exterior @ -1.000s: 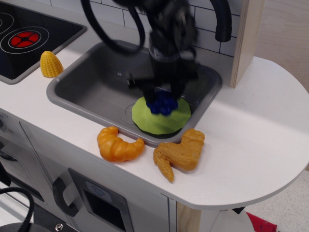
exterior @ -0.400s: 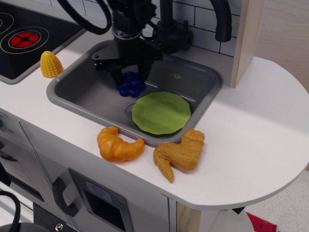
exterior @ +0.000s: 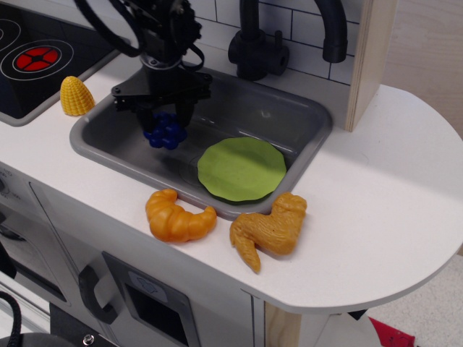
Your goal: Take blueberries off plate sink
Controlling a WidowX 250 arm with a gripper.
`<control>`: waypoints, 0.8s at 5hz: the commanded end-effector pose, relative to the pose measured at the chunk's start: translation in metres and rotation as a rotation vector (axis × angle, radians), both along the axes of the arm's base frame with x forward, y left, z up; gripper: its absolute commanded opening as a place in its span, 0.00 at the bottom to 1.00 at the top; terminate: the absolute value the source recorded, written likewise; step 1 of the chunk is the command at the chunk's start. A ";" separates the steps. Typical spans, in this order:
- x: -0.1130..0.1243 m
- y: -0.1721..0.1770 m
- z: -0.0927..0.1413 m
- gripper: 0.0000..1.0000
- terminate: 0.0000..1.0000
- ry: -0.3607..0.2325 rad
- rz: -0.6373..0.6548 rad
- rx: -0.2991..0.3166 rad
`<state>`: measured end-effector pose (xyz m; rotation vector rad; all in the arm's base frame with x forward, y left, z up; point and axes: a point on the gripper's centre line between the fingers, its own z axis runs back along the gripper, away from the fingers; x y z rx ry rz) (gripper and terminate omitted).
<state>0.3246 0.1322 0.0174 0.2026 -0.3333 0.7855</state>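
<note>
The dark-blue blueberries (exterior: 165,131) hang between my gripper's (exterior: 163,120) black fingers, over the left half of the grey sink (exterior: 304,148), well left of the plate. My gripper is shut on them and reaches down from above. The lime-green plate (exterior: 241,168) lies bare in the sink's front right part, tilted against the front rim. I cannot tell whether the berries touch the sink floor.
An orange croissant (exterior: 178,217) and a brown chicken piece (exterior: 269,228) lie on the white counter in front of the sink. A yellow corn piece (exterior: 75,96) stands left of the sink beside the black stovetop (exterior: 43,58). A black faucet (exterior: 255,43) stands behind the sink.
My gripper lifted the blueberries off the plate and carried them left across the sink. The plate stayed in place and is now bare.
</note>
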 end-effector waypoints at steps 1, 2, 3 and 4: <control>0.017 0.025 0.009 0.00 0.00 -0.029 0.036 0.010; 0.015 0.024 0.016 1.00 0.00 -0.018 0.027 -0.005; 0.012 0.022 0.021 1.00 0.00 -0.025 0.047 -0.003; 0.008 0.014 0.042 1.00 0.00 -0.053 0.057 -0.039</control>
